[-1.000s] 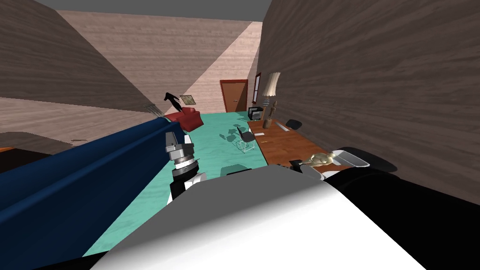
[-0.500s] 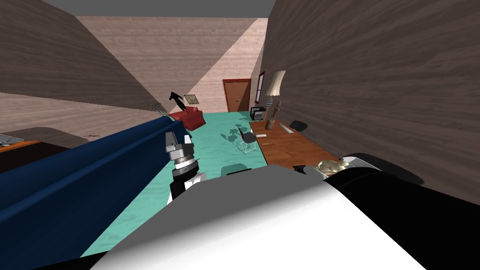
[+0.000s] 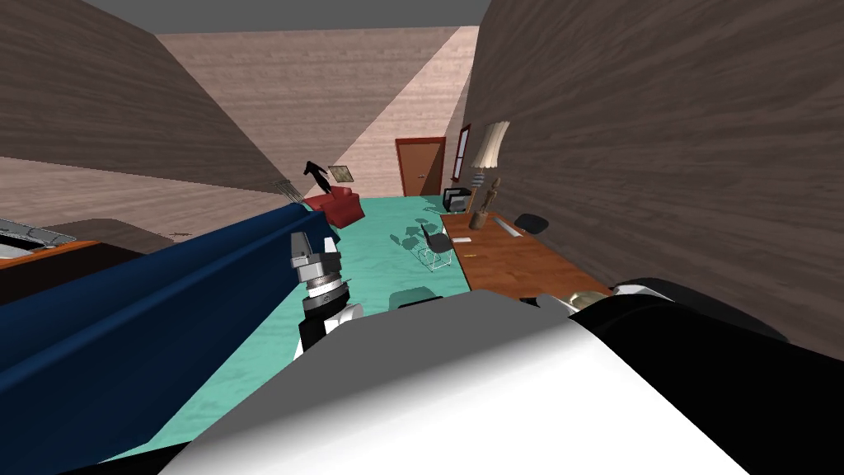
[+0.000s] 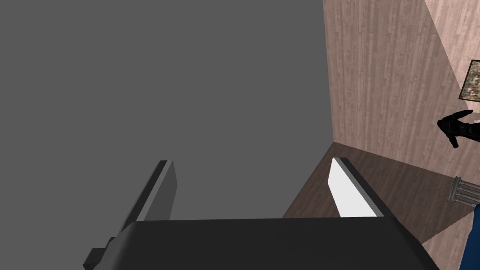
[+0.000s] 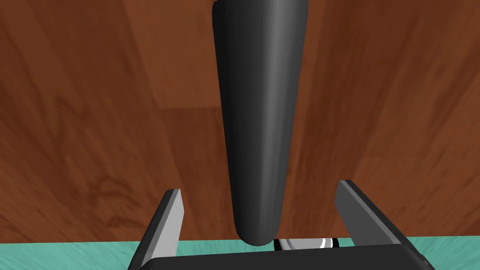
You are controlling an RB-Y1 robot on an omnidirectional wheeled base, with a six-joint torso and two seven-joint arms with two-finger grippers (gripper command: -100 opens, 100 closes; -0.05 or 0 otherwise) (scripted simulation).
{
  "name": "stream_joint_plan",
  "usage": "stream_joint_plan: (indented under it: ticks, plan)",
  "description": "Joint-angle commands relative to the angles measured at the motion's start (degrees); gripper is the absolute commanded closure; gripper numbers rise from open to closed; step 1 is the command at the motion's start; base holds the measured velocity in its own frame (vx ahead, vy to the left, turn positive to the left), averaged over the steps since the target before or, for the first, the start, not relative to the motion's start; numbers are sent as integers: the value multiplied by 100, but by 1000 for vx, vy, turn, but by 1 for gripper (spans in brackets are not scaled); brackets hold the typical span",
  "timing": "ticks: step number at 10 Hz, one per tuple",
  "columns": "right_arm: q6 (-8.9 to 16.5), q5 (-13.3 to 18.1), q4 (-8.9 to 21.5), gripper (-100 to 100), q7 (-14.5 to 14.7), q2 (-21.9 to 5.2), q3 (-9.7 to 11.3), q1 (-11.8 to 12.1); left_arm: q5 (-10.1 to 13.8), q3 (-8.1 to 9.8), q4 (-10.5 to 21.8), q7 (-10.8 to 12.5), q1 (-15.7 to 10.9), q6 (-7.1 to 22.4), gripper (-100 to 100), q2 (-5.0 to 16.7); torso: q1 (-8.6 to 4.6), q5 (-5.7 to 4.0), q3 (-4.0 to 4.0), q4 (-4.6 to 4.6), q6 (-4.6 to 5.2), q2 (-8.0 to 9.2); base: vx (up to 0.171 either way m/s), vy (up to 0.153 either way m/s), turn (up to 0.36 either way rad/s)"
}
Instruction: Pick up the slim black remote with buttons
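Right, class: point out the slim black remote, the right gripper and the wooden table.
black remote (image 5: pixel 260 117), right wrist view, middle of its body.
right gripper (image 5: pixel 258 186), right wrist view, midway between its open fingertips.
wooden table (image 5: pixel 93 117), right wrist view, bare top beside the remote.

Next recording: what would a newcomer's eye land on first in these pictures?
First the dark, slim remote lying on the brown wooden table. Its rounded end sits between the open fingers of the right gripper, which do not touch it. Next comes the long blue sofa on the left of the head view, bordering the teal floor, with the left gripper open beside it.
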Motion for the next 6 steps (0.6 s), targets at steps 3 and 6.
stream_joint_plan:
  ticks: [3,6]
  plan:
    - [205,47,299,-100,-71,146,141,-189,0,-1,0,0,-1,0,0,0,1,0,9,4,-4,16,-40,-10,119]
    - [282,61,423,-100,-102,204,198,-271,0,-1,0,0,-1,0,0,0,-12,-13,21,8,0,37,-67,-18,104]
